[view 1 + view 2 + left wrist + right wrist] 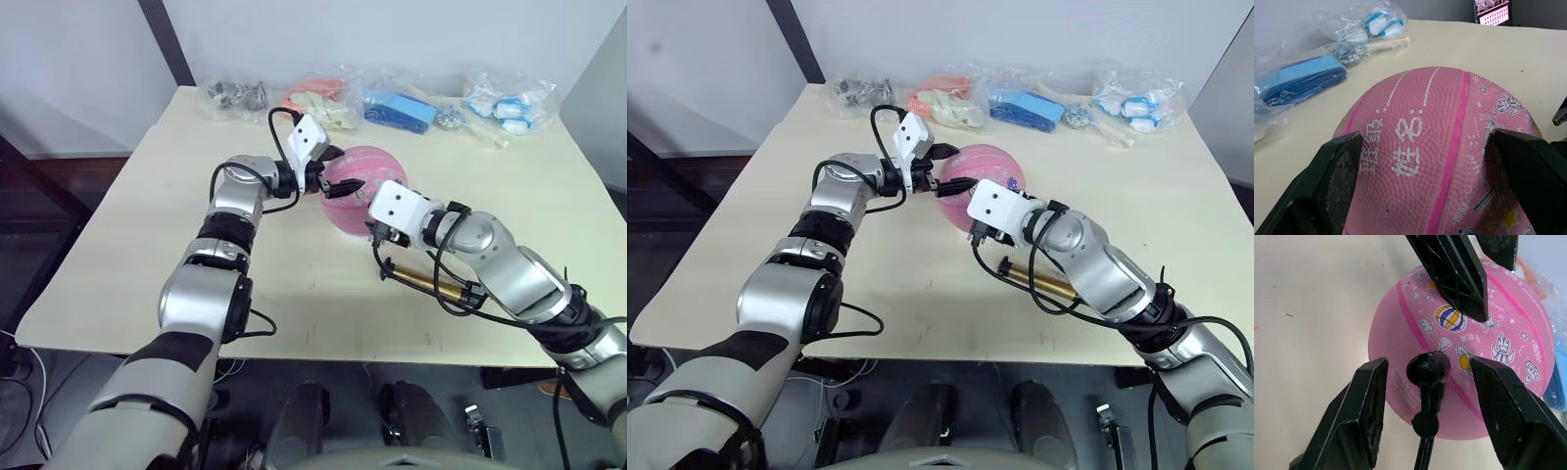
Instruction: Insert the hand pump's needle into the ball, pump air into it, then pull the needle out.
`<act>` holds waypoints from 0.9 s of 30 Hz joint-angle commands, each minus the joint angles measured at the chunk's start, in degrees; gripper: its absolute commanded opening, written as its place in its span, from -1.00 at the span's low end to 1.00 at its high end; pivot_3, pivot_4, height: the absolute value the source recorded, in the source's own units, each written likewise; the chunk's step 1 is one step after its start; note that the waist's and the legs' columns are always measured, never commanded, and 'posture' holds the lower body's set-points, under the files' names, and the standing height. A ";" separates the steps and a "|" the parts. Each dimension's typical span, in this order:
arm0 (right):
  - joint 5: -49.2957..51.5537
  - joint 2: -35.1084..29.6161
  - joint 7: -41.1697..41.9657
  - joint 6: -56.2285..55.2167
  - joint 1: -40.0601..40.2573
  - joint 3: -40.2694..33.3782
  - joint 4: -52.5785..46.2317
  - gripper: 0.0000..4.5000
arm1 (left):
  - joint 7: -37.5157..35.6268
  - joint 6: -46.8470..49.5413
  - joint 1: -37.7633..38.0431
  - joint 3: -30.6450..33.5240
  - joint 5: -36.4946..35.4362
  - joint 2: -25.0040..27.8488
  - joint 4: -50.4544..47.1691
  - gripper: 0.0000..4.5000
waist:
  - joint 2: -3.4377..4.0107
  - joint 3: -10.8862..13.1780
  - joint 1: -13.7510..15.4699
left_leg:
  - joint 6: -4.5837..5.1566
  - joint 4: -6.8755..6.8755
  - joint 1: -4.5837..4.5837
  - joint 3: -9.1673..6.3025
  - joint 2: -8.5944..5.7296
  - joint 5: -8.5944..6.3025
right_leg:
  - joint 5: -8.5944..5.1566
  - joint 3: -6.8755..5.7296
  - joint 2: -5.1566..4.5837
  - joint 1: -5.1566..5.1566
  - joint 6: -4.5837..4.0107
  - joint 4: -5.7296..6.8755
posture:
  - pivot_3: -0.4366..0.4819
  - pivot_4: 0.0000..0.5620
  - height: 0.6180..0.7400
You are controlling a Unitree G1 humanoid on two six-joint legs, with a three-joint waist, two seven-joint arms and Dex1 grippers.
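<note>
Pump: the bronze-gold hand pump [423, 283] lies flat on the table [147, 245], nearest the front edge of all the things, just under the right forearm. Its barrel points towards the ball.
Hose: a thin black hose [1425, 450] runs up from the pump end to the ball's near side.
Needle: the black fitting of the needle [1428, 370] sits against the pink skin, between the right fingers. The metal pin itself cannot be made out.
Right hand: the right hand [1428, 396] is at the near side of the ball with its two black fingers [1369, 406] spread apart, one on each side of the fitting and clear of it. It grips nothing.
Ball: the pink ball [355, 191] rests on the table about the middle, just beyond the pump. It looks round, with white lettering and small cartoon stickers on its skin.
Left hand: the left hand [1427, 196] reaches in from the ball's left and far side. Its fingers [1334, 181] are set wide over the ball's curve, one on each flank. Whether the pads truly press the rubber, I cannot tell.
Bags: clear plastic bags line the far edge of the table, well apart from the ball. One bag holds dark small parts [233, 96], one peach things [318, 98], one blue things [400, 110], one white and blue things [509, 103].
</note>
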 commanded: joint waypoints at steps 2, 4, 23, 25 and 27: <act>-2.82 1.19 0.85 -0.31 -1.39 -1.57 -0.55 0.23 | 1.20 1.30 0.47 -1.60 2.09 -0.07 0.15 1.00 | 0.00 0.00 -0.01 | 0.00 0.00 0.00 0.00 0.00 0.00 | 0.00 0.00 0.00 0.00 0.00 0.00 | -0.05 -0.47 1.00; -3.62 1.70 1.16 -0.41 -1.41 -1.71 -0.15 0.23 | 1.30 1.39 0.37 -1.63 2.15 -0.07 0.17 1.00 | 0.00 0.00 -0.02 | 0.00 0.00 0.00 -0.01 0.00 0.00 | 0.00 0.00 0.00 0.00 0.00 0.00 | -0.05 -0.47 1.00; -10.67 3.32 3.35 0.77 -1.45 -1.21 1.93 -0.53 | 2.27 1.28 0.29 -1.83 2.71 -0.50 0.24 1.00 | 0.01 0.00 -0.20 | 0.00 0.00 0.01 -0.03 -0.01 0.00 | 0.00 -0.02 0.00 0.00 0.00 0.00 | -0.05 -0.47 1.00; -11.42 3.89 3.39 1.87 -1.47 -1.00 2.05 -0.53 | 2.36 1.30 0.32 -1.85 2.73 -0.55 0.14 1.00 | 0.01 0.00 -0.19 | -0.01 0.00 0.01 -0.04 -0.01 0.00 | 0.00 -0.03 0.00 0.00 0.00 0.01 | -0.05 -0.47 1.00; -11.98 4.59 3.35 2.82 -1.46 -1.01 2.15 -0.53 | 2.45 1.30 0.33 -1.85 2.74 -0.57 0.10 1.00 | 0.01 0.00 -0.20 | -0.01 0.00 0.01 -0.04 -0.01 0.01 | 0.00 -0.02 0.00 0.00 0.00 0.01 | -0.05 -0.47 1.00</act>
